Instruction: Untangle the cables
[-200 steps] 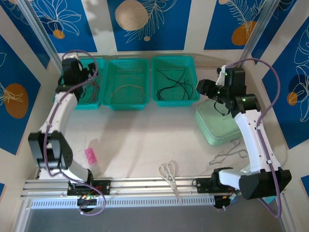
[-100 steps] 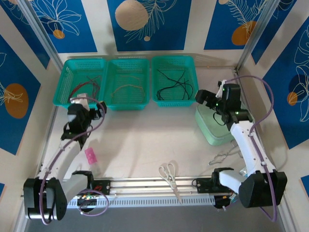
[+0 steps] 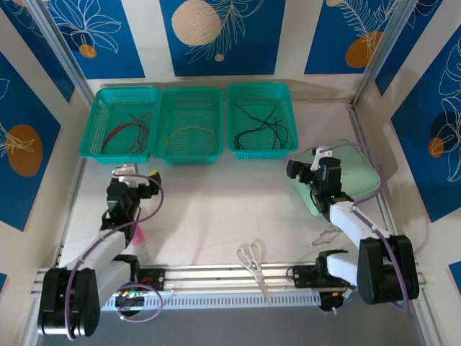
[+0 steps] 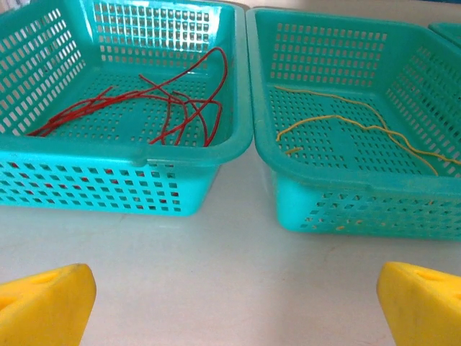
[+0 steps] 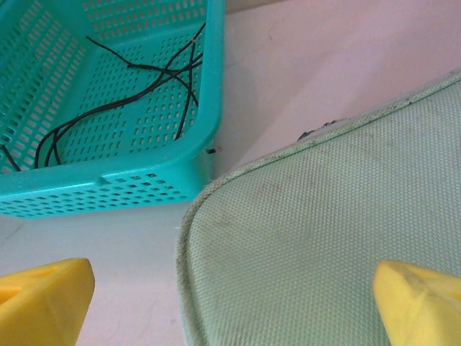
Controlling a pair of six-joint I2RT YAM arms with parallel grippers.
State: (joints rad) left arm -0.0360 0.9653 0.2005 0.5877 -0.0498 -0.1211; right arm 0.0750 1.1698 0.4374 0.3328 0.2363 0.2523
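from here the sorting looks all but done: the red cables lie loose in the left basket, the yellow-tan cable has the middle basket to itself, and the black cables sit in the right basket, one colour per tray, with no strand that i can see running between trays. the black strands cross each other a little, so i'd judge a last tidy there is the only thing possibly left. the left gripper hangs low over the table just short of the left and middle baskets, jaws spread wide and holding nothing, its arm folded near its base. the right gripper is equally wide and empty, poised over the far left corner of the green pad, facing the right basket.
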